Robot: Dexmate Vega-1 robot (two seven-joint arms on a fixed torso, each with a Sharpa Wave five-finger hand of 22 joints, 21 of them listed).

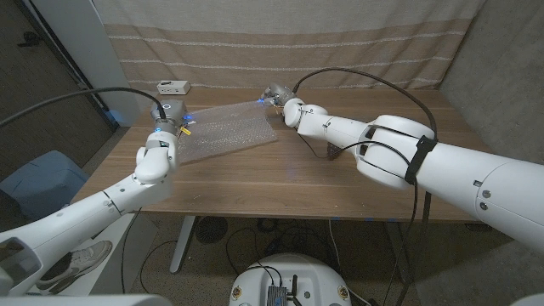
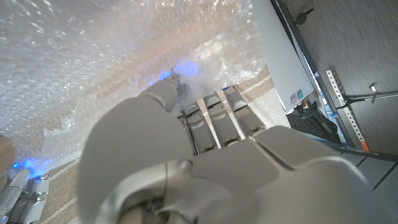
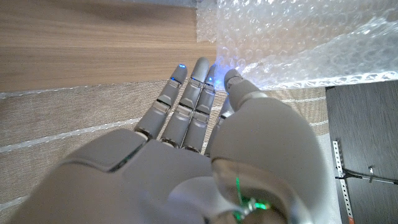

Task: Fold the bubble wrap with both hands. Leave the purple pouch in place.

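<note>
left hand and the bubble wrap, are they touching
Touching. In the left wrist view the left hand has its fingers pushed into the bubble wrap, whose edge bunches around the thumb tip; no gap shows between them.

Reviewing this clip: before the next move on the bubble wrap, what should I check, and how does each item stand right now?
1. left hand at the bubble wrap left edge: ok.
2. Left grip secure: cannot tell; the wrist view shows fingers against the wrap.
3. right hand at the far right corner: ok.
4. Right hand pinching the wrap: cannot tell.
5. Purple pouch in place: cannot tell.
6. White box clear of the wrap: ok.
</note>
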